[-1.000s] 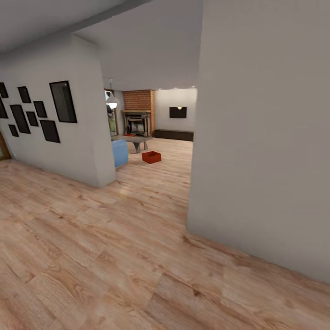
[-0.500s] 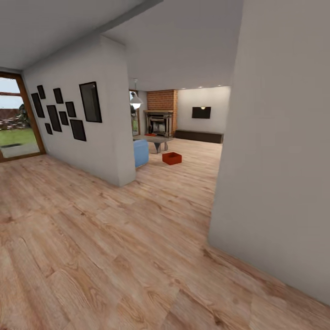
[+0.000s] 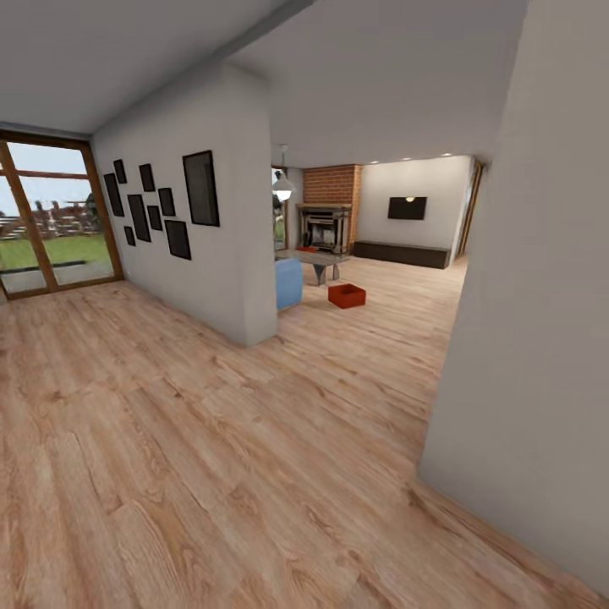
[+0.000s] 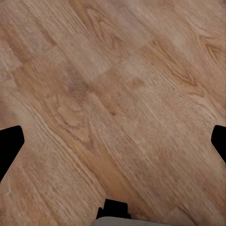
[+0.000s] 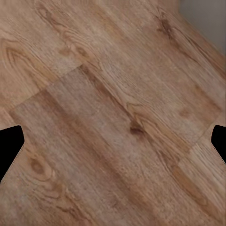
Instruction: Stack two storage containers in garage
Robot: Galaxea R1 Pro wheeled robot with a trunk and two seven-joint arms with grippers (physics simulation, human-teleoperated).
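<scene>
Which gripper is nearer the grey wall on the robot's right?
Right. The right gripper hangs by the wall; the left gripper hangs over floorboards, farther from it.

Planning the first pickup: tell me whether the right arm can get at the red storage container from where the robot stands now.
Probably not. The storage container sits far off on the living-room floor beside the blue sofa, past the wall corner. The right gripper hangs open over bare planks, so the base must drive closer first.

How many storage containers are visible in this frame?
2. One storage container sits on the wood floor beside the blue sofa, and another is partly visible behind the coffee table, by the fireplace.
</scene>
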